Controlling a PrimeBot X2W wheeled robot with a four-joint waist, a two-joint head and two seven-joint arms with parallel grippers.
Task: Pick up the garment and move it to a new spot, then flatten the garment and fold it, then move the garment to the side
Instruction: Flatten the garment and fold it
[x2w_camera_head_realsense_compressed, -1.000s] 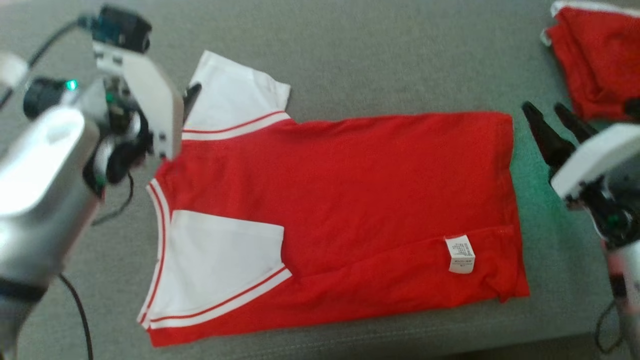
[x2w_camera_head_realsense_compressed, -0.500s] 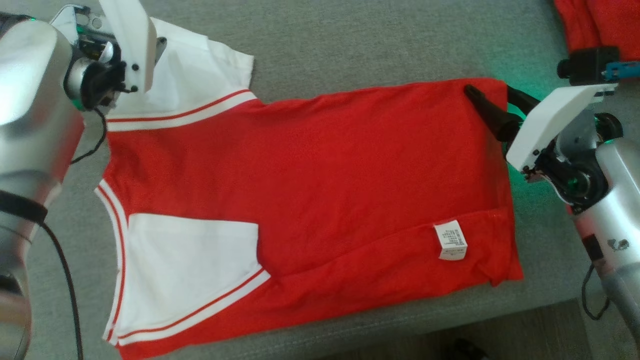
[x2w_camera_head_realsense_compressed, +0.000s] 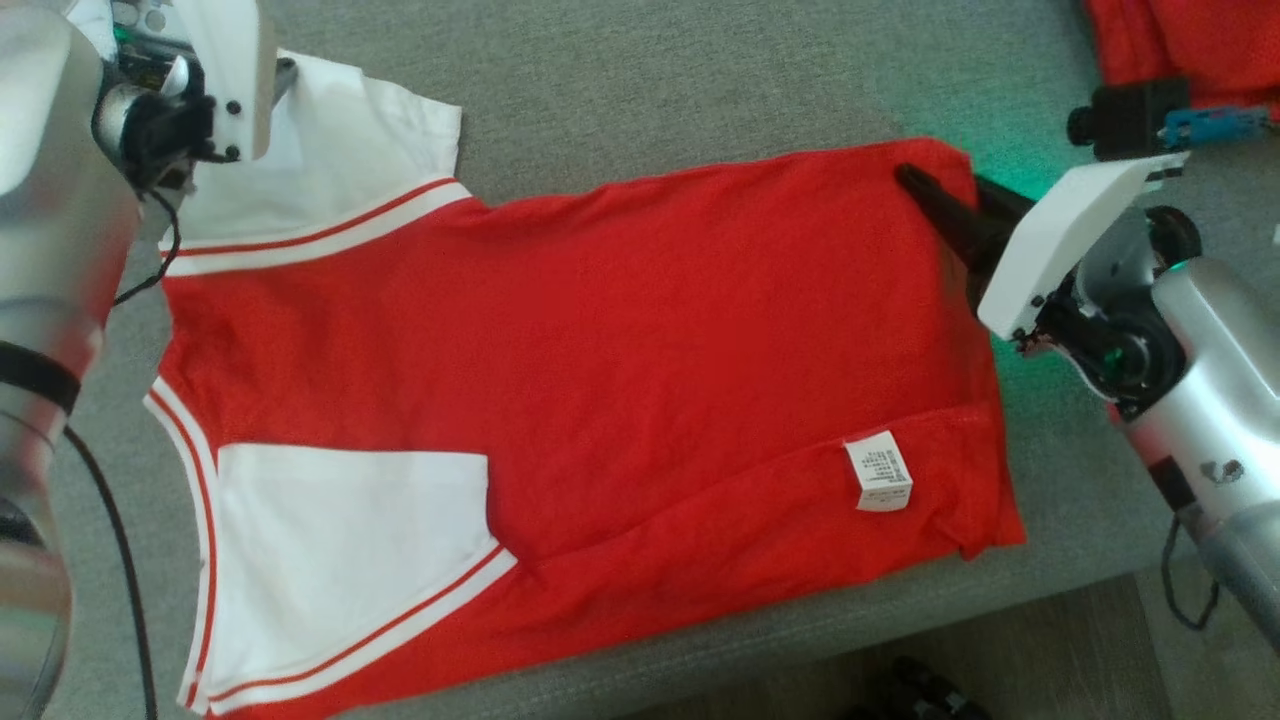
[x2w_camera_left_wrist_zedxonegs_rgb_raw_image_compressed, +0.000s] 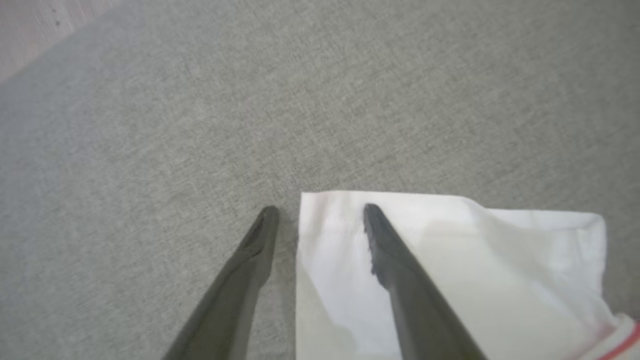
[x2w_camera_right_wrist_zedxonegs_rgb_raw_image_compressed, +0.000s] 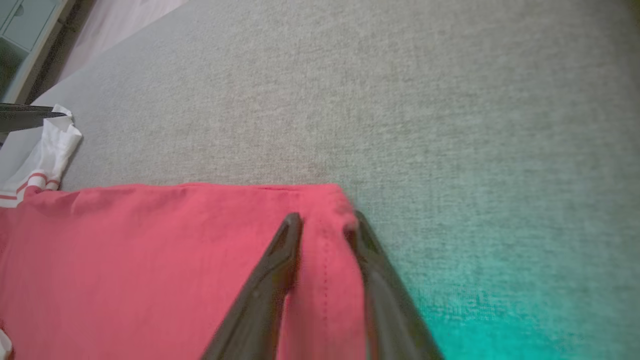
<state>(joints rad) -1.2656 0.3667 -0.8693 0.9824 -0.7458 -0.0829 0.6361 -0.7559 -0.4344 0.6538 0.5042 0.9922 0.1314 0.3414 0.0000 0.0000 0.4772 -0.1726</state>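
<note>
Shirt (x2w_camera_head_realsense_compressed: 640, 330) flat on grey cushion (x2w_camera_head_realsense_compressed: 680, 90), left gripper (x2w_camera_left_wrist_zedxonegs_rgb_raw_image_compressed: 320, 212) wide astride white sleeve edge (x2w_camera_left_wrist_zedxonegs_rgb_raw_image_compressed: 332, 225), right gripper (x2w_camera_right_wrist_zedxonegs_rgb_raw_image_compressed: 325, 217) narrow astride hem corner (x2w_camera_right_wrist_zedxonegs_rgb_raw_image_compressed: 327, 200), neither pinching yet, evidently placed to lift far side for folding.

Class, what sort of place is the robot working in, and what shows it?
Probably a home-like room: the shirt lies on a grey upholstered surface, perhaps a sofa or bed, with wood floor below its edge and what looks like a cabinet nearby.

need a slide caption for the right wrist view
Right pincer, jaws apart, astride the hem corner of the red garment on a grey fabric surface.
</note>
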